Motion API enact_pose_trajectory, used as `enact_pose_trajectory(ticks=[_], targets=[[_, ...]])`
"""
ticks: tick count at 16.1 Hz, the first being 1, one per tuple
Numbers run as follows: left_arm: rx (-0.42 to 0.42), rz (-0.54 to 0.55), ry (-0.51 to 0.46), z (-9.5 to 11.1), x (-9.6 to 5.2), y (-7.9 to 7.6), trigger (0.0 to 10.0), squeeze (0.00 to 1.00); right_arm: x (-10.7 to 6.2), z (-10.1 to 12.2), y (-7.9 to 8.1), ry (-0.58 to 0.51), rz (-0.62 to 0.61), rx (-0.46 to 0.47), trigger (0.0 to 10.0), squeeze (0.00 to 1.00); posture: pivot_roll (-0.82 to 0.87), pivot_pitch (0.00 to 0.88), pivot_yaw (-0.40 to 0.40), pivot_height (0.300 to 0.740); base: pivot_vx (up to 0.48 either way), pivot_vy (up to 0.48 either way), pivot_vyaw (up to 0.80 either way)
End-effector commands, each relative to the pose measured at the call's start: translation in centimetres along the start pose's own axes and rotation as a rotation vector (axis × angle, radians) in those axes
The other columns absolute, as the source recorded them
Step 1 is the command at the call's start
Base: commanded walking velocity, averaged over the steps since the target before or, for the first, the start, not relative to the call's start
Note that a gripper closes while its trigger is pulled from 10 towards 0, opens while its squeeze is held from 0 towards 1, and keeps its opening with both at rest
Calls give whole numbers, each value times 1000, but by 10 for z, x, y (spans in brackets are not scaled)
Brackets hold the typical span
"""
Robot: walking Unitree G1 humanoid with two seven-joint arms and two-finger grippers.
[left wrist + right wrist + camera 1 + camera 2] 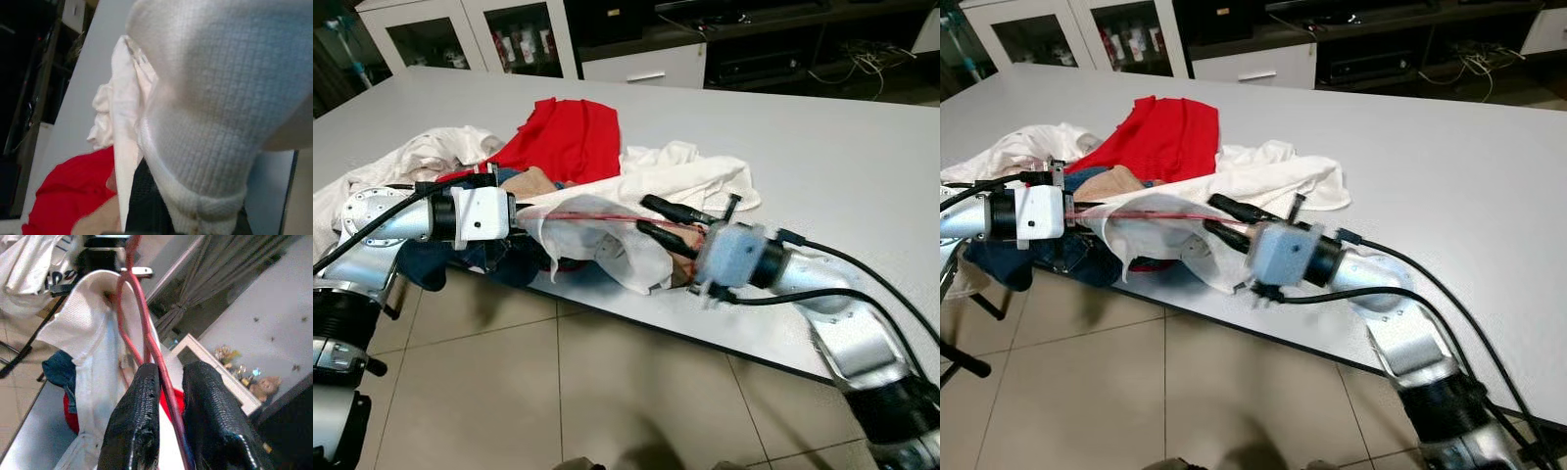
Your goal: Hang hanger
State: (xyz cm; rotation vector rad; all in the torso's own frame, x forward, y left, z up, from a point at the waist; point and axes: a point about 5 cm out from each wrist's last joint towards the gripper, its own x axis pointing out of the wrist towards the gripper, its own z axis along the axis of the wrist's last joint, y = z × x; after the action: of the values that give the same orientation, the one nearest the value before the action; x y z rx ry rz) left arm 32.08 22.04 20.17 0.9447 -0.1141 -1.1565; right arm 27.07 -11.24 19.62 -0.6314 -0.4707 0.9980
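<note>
We see the thin red hanger (146, 340) raised above the clothes, between the right gripper's open fingers; the left gripper's (509, 217) fingers we cannot tell.

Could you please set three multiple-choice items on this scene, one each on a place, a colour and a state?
1. Where does the clothes pile lie?
A. on the floor
B. on the table
C. in a cabinet

2. What colour is the hanger?
A. red
B. blue
C. black

3. What is the right gripper doing?
A. hanging idle
B. hovering open over bare table
C. standing open around the hanger

Key: 1 B, the clothes rest on the grey tabletop near its edge. 2 A, the thin wire shows red. 3 C, the wire runs between its black fingers.
</note>
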Motion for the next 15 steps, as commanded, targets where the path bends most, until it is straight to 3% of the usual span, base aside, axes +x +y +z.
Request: enact_pose_trajectory(ticks=[1, 3, 5, 6, 7, 9, 10, 11, 12, 13, 14, 15], targets=[[-28, 27, 21, -6, -5, -1, 0, 0, -7, 2, -11, -2, -45, 34, 10000, 0, -111, 0, 119, 740, 0, 0, 0], [-49, 62, 34, -11, -7, -1, 0, 0, -18, 2, -25, 13, -103, 79, 10000, 0, -114, 0, 122, 740, 0, 0, 0], [-75, 150, 45, -17, -9, 1, 0, 0, -34, 1, -46, 13, -237, 227, 10000, 0, -114, 0, 124, 740, 0, 0, 0], [-80, 173, 43, -17, -9, 2, 0, 0, -37, -1, -51, 14, -273, 262, 10000, 0, -115, 0, 124, 740, 0, 0, 0], [-93, 229, 28, -17, -10, 5, 0, 0, -46, -8, -58, 27, -363, 358, 10000, 0, -118, 0, 126, 740, 0, 0, 0], [-123, 280, 0, -18, -7, 5, 0, 0, -50, -21, -48, 52, -407, 505, 10000, 0, -119, 0, 126, 740, 0, 0, 0], [-131, 290, -4, -19, -5, 3, 0, 0, -44, -25, -32, 60, -373, 591, 10000, 514, -123, 0, 128, 740, 0, 0, 0], [-133, 297, -5, -19, -4, 2, 0, 0, -43, -27, -26, 63, -363, 641, 10000, 773, -123, 0, 128, 740, 0, 0, 0], [-136, 327, -8, -20, -1, 3, 0, 0, -41, -39, -12, 102, -366, 780, 10000, 1000, -121, 0, 127, 740, 0, 0, 0], [-137, 346, -11, -20, -1, 4, 0, 0, -40, -46, -3, 129, -353, 851, 10000, 1000, -121, 0, 127, 740, 0, 0, 0], [-138, 375, -14, -20, -2, 6, 0, 0, -37, -52, 11, 185, -311, 872, 10000, 1000, -121, 0, 127, 740, 0, 0, 0], [-138, 383, -15, -19, -2, 6, 0, 0, -36, -53, 15, 201, -296, 877, 10000, 1000, -121, 0, 127, 740, 0, 0, 0]])
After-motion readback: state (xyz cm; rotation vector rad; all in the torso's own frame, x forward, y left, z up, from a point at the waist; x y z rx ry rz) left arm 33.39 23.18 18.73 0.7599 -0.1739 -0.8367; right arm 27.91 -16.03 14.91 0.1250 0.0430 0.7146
